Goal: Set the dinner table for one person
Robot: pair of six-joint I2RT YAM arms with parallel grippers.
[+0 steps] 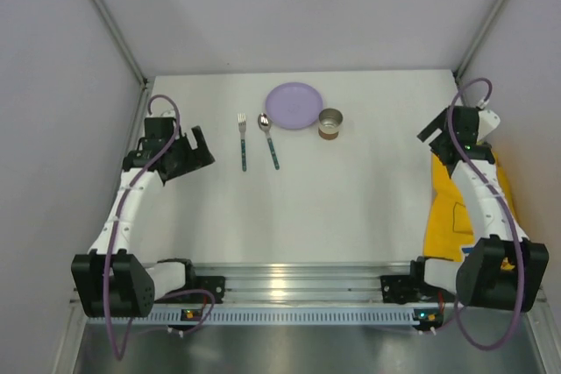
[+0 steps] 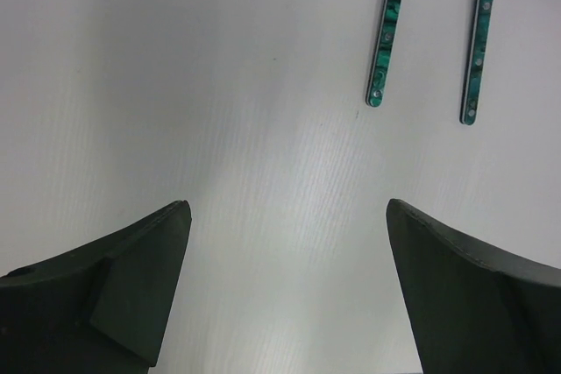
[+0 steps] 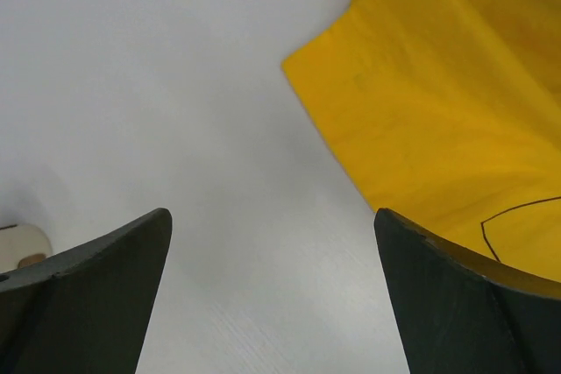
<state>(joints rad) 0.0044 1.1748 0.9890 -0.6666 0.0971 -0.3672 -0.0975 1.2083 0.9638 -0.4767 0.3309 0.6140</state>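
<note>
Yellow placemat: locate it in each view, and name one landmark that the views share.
Top external: yellow placemat at the right edge, partly under the arm there.
Left wrist: not in it.
Right wrist: fills the upper right, beyond the open right claw.
Shared landmark: the white dinner table.

This was a robot lab, a room for tests. Two white robot arms, the left arm and the right arm, were bolted to a long metal rail at the near edge of the dinner table. Purple cables looped off the arms. The table was plain white and sat inside a box of plain pale walls joined by thin metal bars. The dinner things were few and small: a purple plate, a fork, a spoon, a small round tin and a yellow cloth.
</note>
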